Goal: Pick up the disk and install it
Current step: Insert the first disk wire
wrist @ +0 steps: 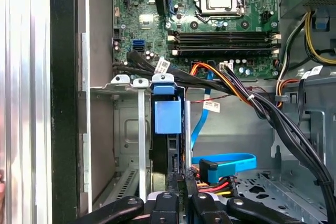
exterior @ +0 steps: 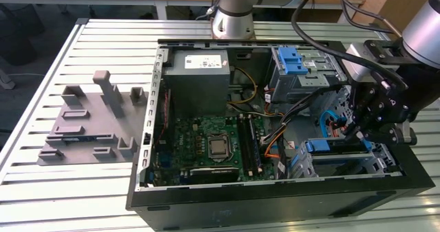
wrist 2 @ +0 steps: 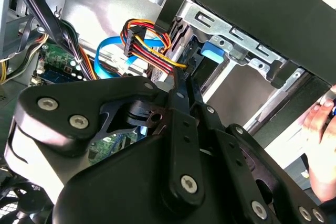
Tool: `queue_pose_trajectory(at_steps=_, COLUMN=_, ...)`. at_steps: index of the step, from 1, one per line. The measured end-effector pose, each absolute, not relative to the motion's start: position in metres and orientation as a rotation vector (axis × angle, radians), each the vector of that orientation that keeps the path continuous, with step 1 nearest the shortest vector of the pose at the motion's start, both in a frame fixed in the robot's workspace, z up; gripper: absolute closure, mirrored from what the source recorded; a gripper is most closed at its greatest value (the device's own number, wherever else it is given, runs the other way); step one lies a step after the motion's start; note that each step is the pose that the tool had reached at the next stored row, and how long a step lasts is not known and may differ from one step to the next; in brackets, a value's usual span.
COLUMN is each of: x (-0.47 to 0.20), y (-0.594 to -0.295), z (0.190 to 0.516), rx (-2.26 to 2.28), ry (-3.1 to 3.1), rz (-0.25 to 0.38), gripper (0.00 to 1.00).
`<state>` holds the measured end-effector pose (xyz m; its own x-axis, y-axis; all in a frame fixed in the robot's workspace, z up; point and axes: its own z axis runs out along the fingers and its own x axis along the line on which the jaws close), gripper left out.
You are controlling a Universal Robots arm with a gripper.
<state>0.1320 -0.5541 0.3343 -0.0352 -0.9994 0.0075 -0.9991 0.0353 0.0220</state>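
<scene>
PC case: disk on edge in bay.

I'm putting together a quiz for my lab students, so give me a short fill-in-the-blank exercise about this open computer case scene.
1. The gripper hangs over the ____ drive bay of the computer case.
2. The disk in that bay has a ____ plastic carrier.
3. The grey fixture lies on the ____ beside the case.

Missing words: metal; blue; table

Exterior view: high, oblique, set back, looking down on the open computer case and slatted table.
First wrist view: close, facing the motherboard.
Second wrist view: closer, behind linkage.
Shared: drive cage.
</scene>
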Motion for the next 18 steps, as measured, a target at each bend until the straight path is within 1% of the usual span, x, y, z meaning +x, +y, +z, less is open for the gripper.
queue_pose_trajectory(at_steps=18, x=0.1337, y=-0.5549, z=0.3319, rx=2.153, ry=-2.253, rz=-0.024, gripper=0.84)
